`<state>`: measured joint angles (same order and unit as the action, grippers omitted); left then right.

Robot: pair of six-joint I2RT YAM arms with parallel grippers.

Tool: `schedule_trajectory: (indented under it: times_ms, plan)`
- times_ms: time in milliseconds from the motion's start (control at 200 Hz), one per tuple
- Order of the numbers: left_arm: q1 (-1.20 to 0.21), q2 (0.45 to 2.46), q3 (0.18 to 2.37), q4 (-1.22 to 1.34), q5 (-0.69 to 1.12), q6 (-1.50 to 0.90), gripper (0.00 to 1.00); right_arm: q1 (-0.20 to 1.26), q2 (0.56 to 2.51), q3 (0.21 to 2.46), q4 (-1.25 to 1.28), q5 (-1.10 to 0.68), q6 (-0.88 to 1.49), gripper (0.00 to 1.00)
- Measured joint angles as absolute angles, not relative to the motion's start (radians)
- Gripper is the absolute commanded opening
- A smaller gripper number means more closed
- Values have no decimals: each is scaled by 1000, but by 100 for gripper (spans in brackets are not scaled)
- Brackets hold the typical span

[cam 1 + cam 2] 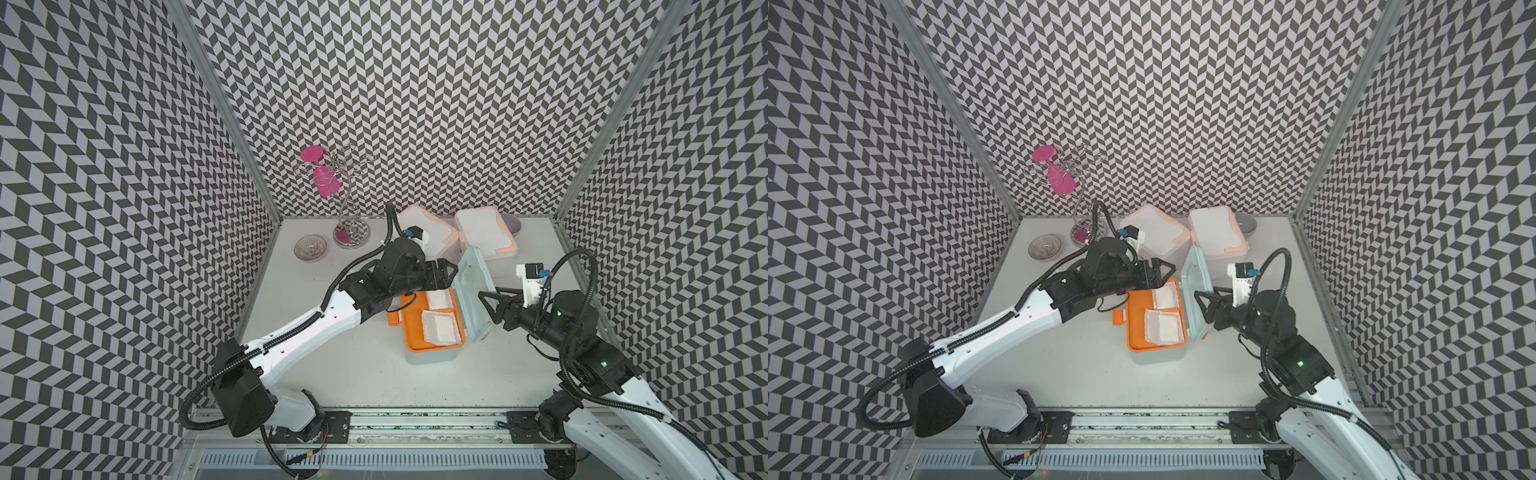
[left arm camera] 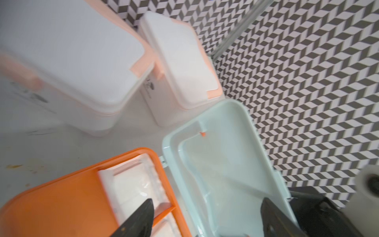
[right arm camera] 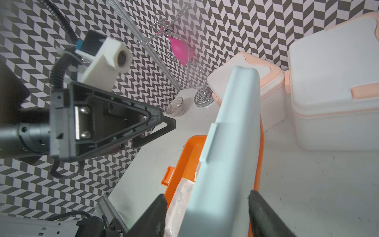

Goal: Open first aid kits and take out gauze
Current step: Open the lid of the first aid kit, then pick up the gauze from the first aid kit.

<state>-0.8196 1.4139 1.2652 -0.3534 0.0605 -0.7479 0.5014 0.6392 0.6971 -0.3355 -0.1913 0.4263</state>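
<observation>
The pale blue kit [image 1: 432, 356] stands open on the table [image 1: 332, 374], its lid [image 1: 473, 286] raised nearly upright along the hinge side. Two gauze pads lie in its orange tray [image 1: 409, 332]: one [image 1: 441, 329] in the larger compartment, another [image 1: 440, 299] in the compartment nearer the two shut white kits [image 1: 432, 232], which stand just behind the blue kit.

The right end effector [image 3: 206, 195] straddles the lid with its fingers apart. A gap shows on the tray side, so nothing is clamped. The left end effector [image 2: 207, 201] hovers over the tray's rear compartment, spread wide and empty.

The lid is likely the weak point. A lopsided squeeze or a tug could tip or drag the light kit, or drop the lid onto the left fingers. The slick wrapper may also slip, or the tray may lift with the pad.
</observation>
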Motion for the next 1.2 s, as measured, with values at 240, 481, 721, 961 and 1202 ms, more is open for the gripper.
schedule_trajectory:
  times_ms: [240,481,721,961,1202]
  plan:
    - [-815,1478,1259,-505,-49,-739,68,501,638,697,-339,-183,428,57]
    - [-859,1452,1206,-573,-58,-765,69,501,638,697,-339,-180,428,57]
    - [-884,1308,1028,-525,35,-825,67,501,638,690,-337,-179,428,57]
    - [-890,1304,955,-457,99,-860,53,501,643,683,-336,-180,430,57]
    - [-890,1325,953,-415,125,-869,25,501,643,683,-337,-180,430,57]
